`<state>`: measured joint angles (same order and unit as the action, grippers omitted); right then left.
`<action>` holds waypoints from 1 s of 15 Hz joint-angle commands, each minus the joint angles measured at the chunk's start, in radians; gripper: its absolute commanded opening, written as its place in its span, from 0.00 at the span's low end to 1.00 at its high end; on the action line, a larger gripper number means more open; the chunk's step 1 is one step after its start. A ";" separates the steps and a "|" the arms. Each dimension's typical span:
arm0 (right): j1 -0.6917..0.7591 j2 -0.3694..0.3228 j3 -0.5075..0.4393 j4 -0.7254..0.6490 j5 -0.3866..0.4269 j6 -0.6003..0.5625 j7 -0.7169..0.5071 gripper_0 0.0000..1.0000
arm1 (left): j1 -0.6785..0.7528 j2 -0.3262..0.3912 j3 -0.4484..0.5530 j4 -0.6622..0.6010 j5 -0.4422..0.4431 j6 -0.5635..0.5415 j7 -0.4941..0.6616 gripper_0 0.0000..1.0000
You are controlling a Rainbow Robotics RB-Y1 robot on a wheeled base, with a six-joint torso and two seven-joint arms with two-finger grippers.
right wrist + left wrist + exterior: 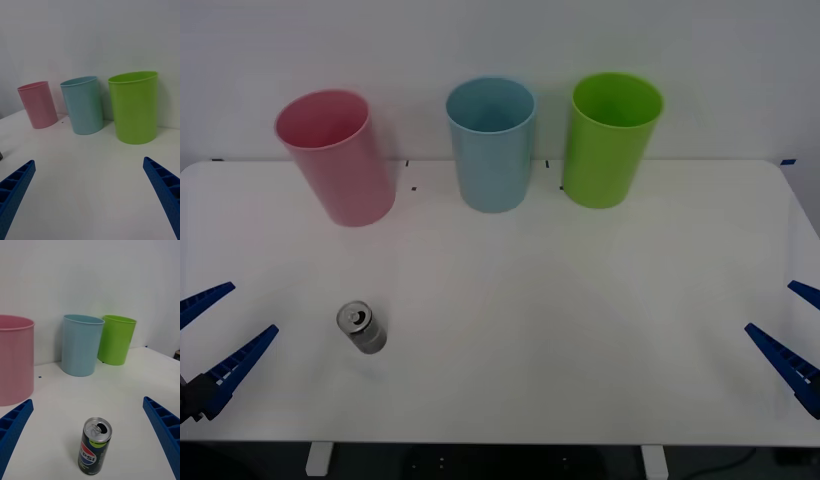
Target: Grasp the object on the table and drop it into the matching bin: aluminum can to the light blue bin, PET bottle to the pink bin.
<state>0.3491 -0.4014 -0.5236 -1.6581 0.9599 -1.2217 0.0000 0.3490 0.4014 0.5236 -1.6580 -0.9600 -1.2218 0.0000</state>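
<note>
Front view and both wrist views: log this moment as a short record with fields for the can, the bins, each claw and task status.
can: aluminum can upright on the table, near the robot's left side, pull-tab top up, ungrasped
bins: pink bin, light blue bin, lime green bin, in a row at the far edge, all upright
left claw: left claw open, raised at the table's left edge, the can just ahead of it
right claw: right claw open, at the right edge, nothing between its fingers
status: grasp not yet made
</note>
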 commanded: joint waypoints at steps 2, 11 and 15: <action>0.000 0.000 0.000 0.000 0.000 0.000 0.000 1.00 | 0.011 -0.010 0.010 0.018 -0.002 0.005 -0.002 1.00; 0.000 0.000 0.000 0.000 0.000 0.000 0.000 1.00 | 0.050 -0.007 -0.013 0.020 -0.043 0.005 -0.037 1.00; 0.000 0.000 0.000 0.000 0.000 0.000 0.000 1.00 | 0.077 -0.009 -0.036 0.020 -0.074 0.018 -0.054 1.00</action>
<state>0.3490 -0.4014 -0.5236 -1.6581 0.9599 -1.2217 0.0001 0.4226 0.3929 0.4931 -1.6384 -1.0228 -1.2072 -0.0475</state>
